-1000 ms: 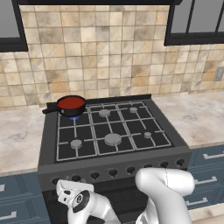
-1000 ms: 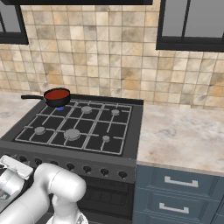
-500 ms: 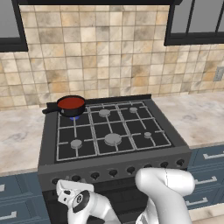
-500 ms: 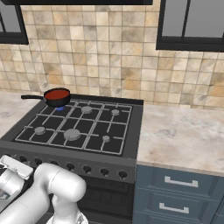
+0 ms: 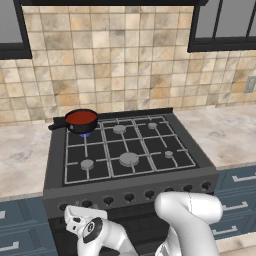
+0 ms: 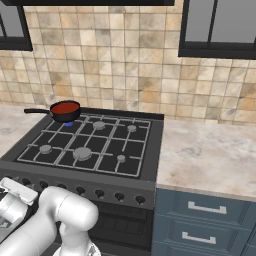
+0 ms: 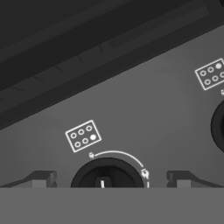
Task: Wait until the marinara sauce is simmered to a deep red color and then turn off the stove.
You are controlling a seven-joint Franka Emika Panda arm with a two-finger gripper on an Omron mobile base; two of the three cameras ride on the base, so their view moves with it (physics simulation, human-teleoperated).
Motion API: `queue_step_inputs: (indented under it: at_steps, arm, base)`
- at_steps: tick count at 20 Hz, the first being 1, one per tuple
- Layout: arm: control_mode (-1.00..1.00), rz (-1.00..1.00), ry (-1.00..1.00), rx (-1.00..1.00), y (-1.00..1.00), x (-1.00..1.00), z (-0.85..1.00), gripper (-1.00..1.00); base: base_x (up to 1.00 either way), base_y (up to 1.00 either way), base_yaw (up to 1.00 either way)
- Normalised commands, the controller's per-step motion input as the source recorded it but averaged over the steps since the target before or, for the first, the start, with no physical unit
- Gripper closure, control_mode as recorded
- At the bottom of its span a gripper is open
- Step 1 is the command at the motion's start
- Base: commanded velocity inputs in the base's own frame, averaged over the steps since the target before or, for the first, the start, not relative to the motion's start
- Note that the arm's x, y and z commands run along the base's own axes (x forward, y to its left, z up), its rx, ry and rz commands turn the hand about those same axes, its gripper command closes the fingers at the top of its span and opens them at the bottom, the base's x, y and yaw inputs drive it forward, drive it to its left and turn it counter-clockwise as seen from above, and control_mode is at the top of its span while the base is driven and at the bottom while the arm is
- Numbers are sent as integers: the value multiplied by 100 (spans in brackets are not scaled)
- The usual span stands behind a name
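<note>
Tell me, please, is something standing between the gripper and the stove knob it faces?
Nothing visible does. In the hand view the open gripper faces the knob on the stove front, one fingertip on each side, with no object between.

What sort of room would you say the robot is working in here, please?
A home kitchen, by the look of it: a black gas stove with a saucepan of marinara sauce, a tiled wall behind, and blue-grey cabinet drawers under a stone counter.
</note>
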Motion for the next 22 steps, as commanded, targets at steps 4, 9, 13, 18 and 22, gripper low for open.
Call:
queue_step_inputs:
  at_steps: [4,9,13,18,22]
  arm:
    - [-100,0,0,0,0,0,0,-100]
    - [-100,0,0,0,0,0,0,-100]
    - [-100,0,0,0,0,0,0,-100]
    - [-100,0,0,0,0,0,0,-100]
    - [-100,0,0,0,0,0,0,-100]
  base:
    - [0,0,0]
    - [0,0,0]
    - [0,0,0]
    - [0,0,0]
    - [0,0,0]
